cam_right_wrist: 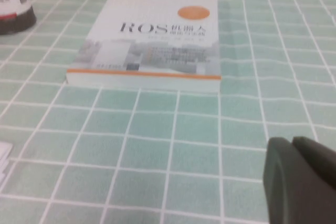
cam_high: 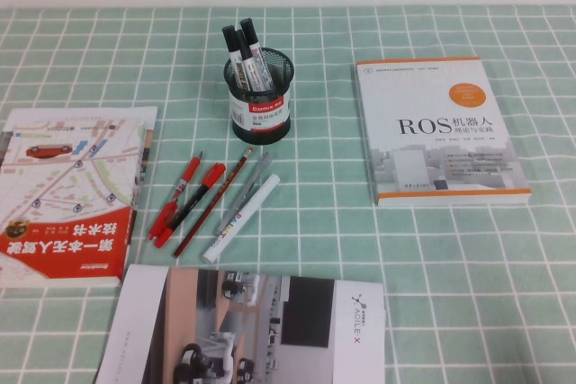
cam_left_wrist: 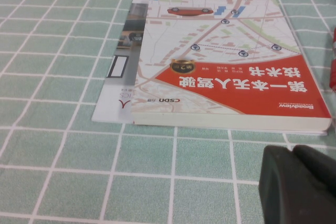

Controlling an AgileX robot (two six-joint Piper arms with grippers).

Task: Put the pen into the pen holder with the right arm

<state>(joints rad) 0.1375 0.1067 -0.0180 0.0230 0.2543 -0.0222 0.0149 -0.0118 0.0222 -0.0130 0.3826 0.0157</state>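
Note:
The black wire-mesh pen holder (cam_high: 261, 101) with a white and red label stands at the middle back of the table. Three thick markers with black caps and white printed barrels (cam_high: 241, 49) stand in it; any of them could be the pen. The holder's base also shows in the right wrist view (cam_right_wrist: 13, 6). Neither arm shows in the high view. My right gripper (cam_right_wrist: 291, 142) is shut and empty, low over the cloth on the near side of the ROS book (cam_right_wrist: 152, 40). My left gripper (cam_left_wrist: 291, 149) is shut and empty, just near the red map book (cam_left_wrist: 226, 72).
Red pens (cam_high: 189, 195), a pencil, a grey pen and an all-white marker (cam_high: 241, 218) lie in front of the holder. The ROS book (cam_high: 438, 128) lies right, the red map book (cam_high: 67, 191) left, a brochure (cam_high: 252, 330) at the front.

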